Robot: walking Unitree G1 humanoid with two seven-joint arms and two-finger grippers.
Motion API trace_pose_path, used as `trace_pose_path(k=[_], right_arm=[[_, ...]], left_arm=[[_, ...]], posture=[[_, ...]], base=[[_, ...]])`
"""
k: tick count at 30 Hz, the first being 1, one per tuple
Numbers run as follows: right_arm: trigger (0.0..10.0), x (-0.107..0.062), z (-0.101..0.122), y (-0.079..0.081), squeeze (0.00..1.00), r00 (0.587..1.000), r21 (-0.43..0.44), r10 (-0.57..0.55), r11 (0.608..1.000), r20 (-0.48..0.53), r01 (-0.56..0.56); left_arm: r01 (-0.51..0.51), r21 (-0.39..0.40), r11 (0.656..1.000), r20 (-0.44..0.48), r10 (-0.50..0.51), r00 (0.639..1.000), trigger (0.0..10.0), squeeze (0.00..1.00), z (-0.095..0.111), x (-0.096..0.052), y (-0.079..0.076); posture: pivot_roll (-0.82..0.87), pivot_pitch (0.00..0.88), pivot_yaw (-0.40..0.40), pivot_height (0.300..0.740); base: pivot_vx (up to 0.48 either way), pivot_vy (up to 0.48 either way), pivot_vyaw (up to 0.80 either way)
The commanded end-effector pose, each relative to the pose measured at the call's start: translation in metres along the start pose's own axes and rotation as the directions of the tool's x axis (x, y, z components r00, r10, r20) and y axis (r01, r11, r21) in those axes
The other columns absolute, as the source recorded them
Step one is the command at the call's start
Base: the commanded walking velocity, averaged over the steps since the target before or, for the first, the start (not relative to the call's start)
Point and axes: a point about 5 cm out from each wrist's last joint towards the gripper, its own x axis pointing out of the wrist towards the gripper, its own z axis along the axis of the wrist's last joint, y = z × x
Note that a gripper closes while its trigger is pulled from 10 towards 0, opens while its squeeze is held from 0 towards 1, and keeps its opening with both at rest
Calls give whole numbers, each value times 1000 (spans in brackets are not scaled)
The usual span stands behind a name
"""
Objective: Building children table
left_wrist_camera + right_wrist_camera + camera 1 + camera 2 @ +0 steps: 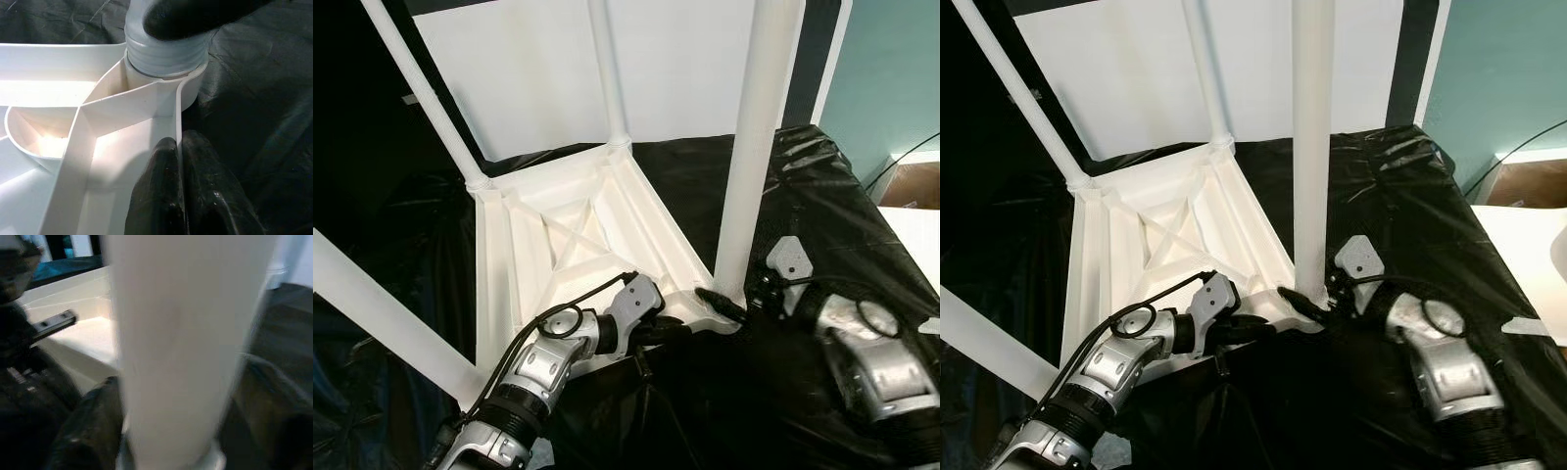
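Table (568, 245): lying upside down on black sheeting.
Left pincer (178, 161): clamped on the frame's rim, bracing it.
Right pincer (729, 304): closed around the near leg (754, 147) at its socket.
Advice: leg to be kept upright while turned home.

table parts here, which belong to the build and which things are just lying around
Job:
table top, upside down
leg in the near corner socket
right gripper around that leg's base
left gripper pinching the frame rim

Lying about:
black sheet
cardboard box
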Motion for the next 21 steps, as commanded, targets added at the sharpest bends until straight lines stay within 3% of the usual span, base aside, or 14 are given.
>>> trace_pose_path(k=[1, 2, 9, 15, 16, 17, 18, 20, 21], right_arm=[[824, 3, -1, 4, 0, 999, 3, 37, 999, -13, -37], [0, -2, -4, 3, 0, 992, 42, 120, 992, -45, -118], [0, -6, -18, 6, 0, 980, 96, 165, 983, -113, -155], [0, 6, -22, 17, 0, 997, 190, 3, 982, -72, 11], [0, 9, -21, 18, 0, 997, 211, -64, 975, -50, 73], [0, 9, -16, 20, 0, 957, 187, -288, 942, 32, 277], [0, 9, -16, 20, 0, 957, 187, -288, 942, 32, 277], [0, -1, -12, 26, 0, 824, 190, -558, 823, 93, 536], [0, -4, -12, 27, 0, 785, 194, -612, 785, 96, 589]], left_arm=[[77, -138, 987, -44, -83, 996, 10000, 0, -34, 0, -16], [73, -137, 988, -43, -79, 996, 10000, 0, -34, 0, -16], [67, -144, 987, -40, -74, 996, 10000, 0, -34, -1, -17], [67, -147, 987, -41, -74, 996, 10000, 0, -35, -1, -18], [67, -147, 987, -41, -74, 996, 10000, 0, -35, -1, -18], [68, -147, 987, -42, -75, 996, 10000, 0, -34, -1, -18], [68, -147, 987, -42, -75, 996, 10000, 0, -34, -1, -18], [69, -147, 987, -46, -77, 996, 10000, 0, -34, -2, -17], [69, -147, 987, -47, -77, 996, 10000, 0, -34, -3, -17]], posture=[[-69, 0, 82, 740], [-69, 0, 82, 740], [-54, 0, 73, 740], [-51, 0, 72, 740], [-52, 0, 75, 740], [-50, 0, 76, 740], [-50, 0, 76, 740], [-43, 0, 81, 740], [-43, 0, 81, 740]], base=[[0, 0, 0], [0, 0, 0], [0, 0, 0], [0, 0, 0], [0, 0, 0], [0, 0, 0], [0, 0, 0], [0, 0, 0], [0, 0, 0]])
